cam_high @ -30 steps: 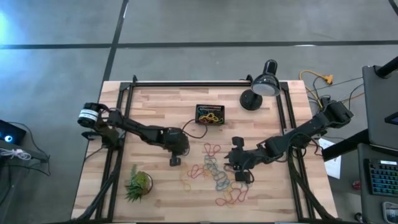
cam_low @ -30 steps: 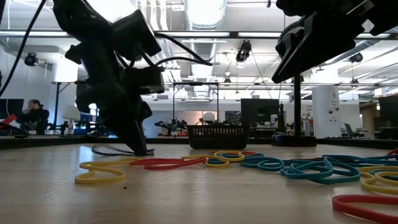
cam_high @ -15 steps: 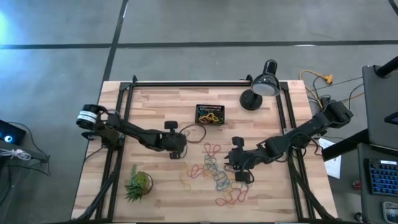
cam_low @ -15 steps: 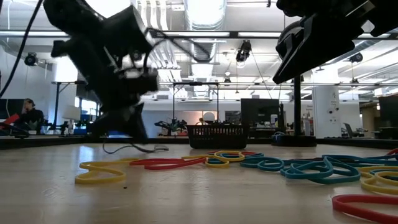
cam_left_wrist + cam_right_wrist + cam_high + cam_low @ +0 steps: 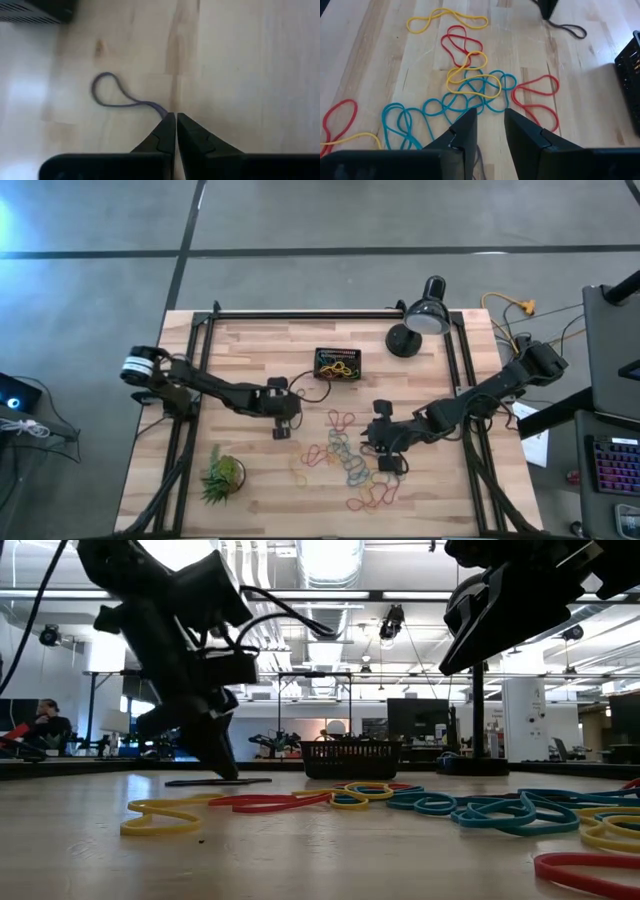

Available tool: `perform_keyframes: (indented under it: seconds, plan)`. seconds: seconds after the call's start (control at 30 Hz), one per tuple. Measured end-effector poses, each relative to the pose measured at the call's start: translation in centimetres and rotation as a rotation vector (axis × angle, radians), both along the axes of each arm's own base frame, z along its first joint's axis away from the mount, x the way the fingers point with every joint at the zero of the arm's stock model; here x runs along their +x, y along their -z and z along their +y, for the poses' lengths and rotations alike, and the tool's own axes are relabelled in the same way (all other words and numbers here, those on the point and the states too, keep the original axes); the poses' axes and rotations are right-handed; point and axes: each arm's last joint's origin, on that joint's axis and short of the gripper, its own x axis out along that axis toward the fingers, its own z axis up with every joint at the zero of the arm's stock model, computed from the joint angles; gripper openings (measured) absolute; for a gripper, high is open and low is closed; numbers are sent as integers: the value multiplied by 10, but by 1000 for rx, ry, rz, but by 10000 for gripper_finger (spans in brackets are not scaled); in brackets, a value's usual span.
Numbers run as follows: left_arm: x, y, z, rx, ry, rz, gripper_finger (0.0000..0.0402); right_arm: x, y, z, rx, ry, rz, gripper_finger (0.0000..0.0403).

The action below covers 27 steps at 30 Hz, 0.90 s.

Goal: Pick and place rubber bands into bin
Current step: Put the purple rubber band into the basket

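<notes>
Left tool pressed together, pinching dark rubber band on tabletop near bin; right tool spread above rubber bands

1. Both arms dark, jointed, matte black links.
2. Left arm: white-and-black ringed cap at its base joint; black cable loops off the wrist.
3. Left gripper: two tapered black fingers.
4. Right gripper: two broad, flat black fingers.

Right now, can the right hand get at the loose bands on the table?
Probably yes. The right hand hangs open right over the pile of bands, and nothing lies between. The left hand is off to the side, shut on a dark band.
</notes>
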Motion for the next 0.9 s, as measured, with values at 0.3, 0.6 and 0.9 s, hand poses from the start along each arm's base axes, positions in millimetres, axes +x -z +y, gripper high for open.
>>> perform_keyframes:
  seconds: [0.3, 0.6, 0.9]
  plan:
    - [1, 4, 1, 22, -7, 12, 95, 0, 1, 0, 5, 6, 2, 92]
    - [2, 3, 3, 24, -13, 7, 132, 0, 1, 0, 8, 9, 3, 95]
    - [1, -2, 1, -34, 45, -4, 132, -2, 4, -1, 3, 10, 14, 87]
